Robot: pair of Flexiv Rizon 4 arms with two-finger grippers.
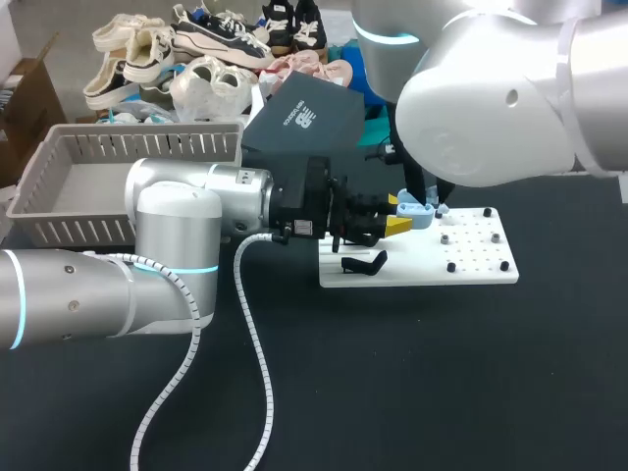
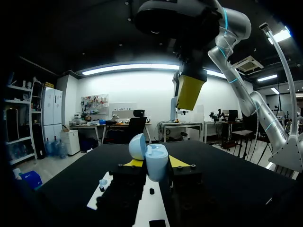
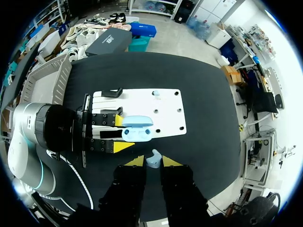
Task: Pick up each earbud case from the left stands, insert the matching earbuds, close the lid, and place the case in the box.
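Observation:
A light blue earbud case point(image 3: 137, 135) with its lid open is held level over the white stand board point(image 3: 165, 109); my left gripper point(image 3: 120, 134) is shut on it from both sides. In the left wrist view the case point(image 2: 156, 163) sits upright between the yellow tips, lid point(image 2: 137, 145) tipped back. My right gripper point(image 3: 153, 161) hangs just above the case, shut on a small light blue earbud point(image 3: 153, 158); one of its yellow fingers point(image 2: 190, 92) shows over the case. A second earbud point(image 3: 156, 93) rests on the board. In the head view the case point(image 1: 417, 211) is partly hidden by the right arm.
A grey slatted basket point(image 1: 59, 157) stands at the table's back left. The board point(image 1: 481, 265) carries several black pegs and a black stand point(image 1: 363, 263) at its left end. The left arm's white cable point(image 1: 257, 343) loops over the dark tabletop in front.

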